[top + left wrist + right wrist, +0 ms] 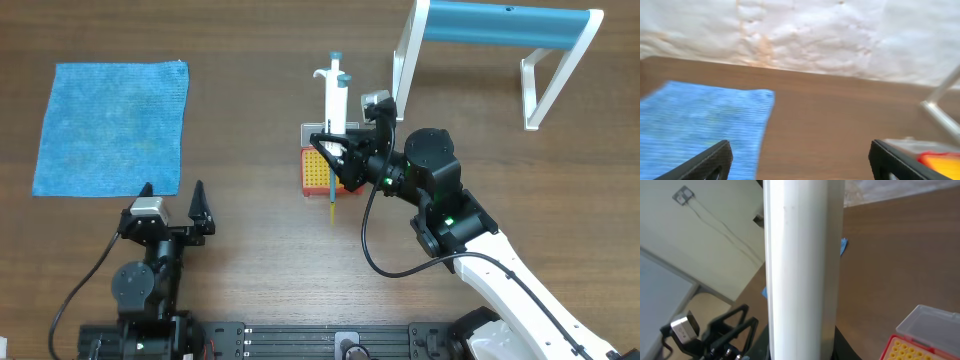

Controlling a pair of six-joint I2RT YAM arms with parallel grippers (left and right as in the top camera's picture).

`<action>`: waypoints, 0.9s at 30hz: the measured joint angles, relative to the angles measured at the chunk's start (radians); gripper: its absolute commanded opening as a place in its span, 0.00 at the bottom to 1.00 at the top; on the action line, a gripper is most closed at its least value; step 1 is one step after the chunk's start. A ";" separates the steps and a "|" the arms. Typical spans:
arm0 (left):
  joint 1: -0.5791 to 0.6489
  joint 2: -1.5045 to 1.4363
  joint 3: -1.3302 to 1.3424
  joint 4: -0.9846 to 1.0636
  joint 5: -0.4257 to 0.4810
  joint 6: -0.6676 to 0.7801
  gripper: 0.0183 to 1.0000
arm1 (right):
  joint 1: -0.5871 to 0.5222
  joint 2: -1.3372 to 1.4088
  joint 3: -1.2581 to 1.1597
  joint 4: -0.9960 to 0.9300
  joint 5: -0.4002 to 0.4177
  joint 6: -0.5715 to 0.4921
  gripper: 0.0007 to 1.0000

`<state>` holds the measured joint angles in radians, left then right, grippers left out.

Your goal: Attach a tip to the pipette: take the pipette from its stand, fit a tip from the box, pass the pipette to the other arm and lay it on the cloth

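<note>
I note the stand point(500, 25) at far right, the cloth point(110, 130) well apart at left, near the left gripper point(172, 205), which gapes wide. Tip box point(313, 178), lid point(927, 322) open, holds yellow tips point(905, 350); right gripper point(333, 148) clamps the pipette point(336, 100) above it.

The white pipette point(336, 100), blue-capped, is gripped by the right end effector point(334, 150) close by the red tip box point(316, 172), whose yellow tips are exposed beneath an opened clear lid. The blue cloth point(112, 128) is spread flat on the table's left side, well apart.
</note>
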<state>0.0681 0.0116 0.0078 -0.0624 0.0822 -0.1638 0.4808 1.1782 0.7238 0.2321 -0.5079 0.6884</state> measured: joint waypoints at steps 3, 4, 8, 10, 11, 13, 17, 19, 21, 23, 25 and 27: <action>0.000 0.000 0.000 0.019 0.277 -0.523 0.88 | 0.006 0.000 0.000 0.000 0.000 0.161 0.08; -0.001 0.000 0.000 0.021 0.393 -0.707 0.88 | 0.006 0.000 0.000 0.000 0.000 0.200 0.08; -0.001 0.000 -0.002 0.048 0.657 -1.257 0.88 | 0.012 0.000 0.000 0.001 -0.004 0.261 0.08; -0.001 0.002 -0.002 0.137 0.687 -1.378 0.88 | 0.027 0.000 0.000 0.005 -0.025 0.272 0.08; -0.001 0.003 -0.002 0.211 0.705 -1.434 0.88 | 0.034 0.000 0.000 0.006 -0.036 0.273 0.08; -0.001 0.029 -0.002 0.323 0.741 -1.516 0.88 | 0.050 0.000 0.000 0.006 -0.056 0.278 0.08; -0.001 0.223 0.013 0.492 0.878 -1.585 0.77 | 0.059 0.000 0.000 0.005 -0.071 0.279 0.08; -0.001 0.347 0.039 0.636 0.947 -1.599 0.95 | 0.059 0.001 0.000 0.006 -0.071 0.279 0.07; -0.001 0.497 0.114 0.791 1.008 -1.604 0.95 | 0.059 0.001 0.000 0.006 -0.072 0.279 0.08; -0.002 0.672 0.225 0.903 1.083 -1.602 0.95 | 0.059 0.003 0.000 0.006 -0.072 0.279 0.08; -0.003 0.846 0.358 0.926 1.154 -1.567 0.95 | 0.059 0.003 0.000 0.010 -0.087 0.279 0.08; -0.003 1.044 0.537 0.932 1.238 -1.490 0.95 | 0.059 0.003 0.000 0.019 -0.126 0.280 0.08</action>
<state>0.0654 1.0561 0.5449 0.8696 1.3205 -1.6535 0.5400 1.1816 0.7242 0.2508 -0.6338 0.9684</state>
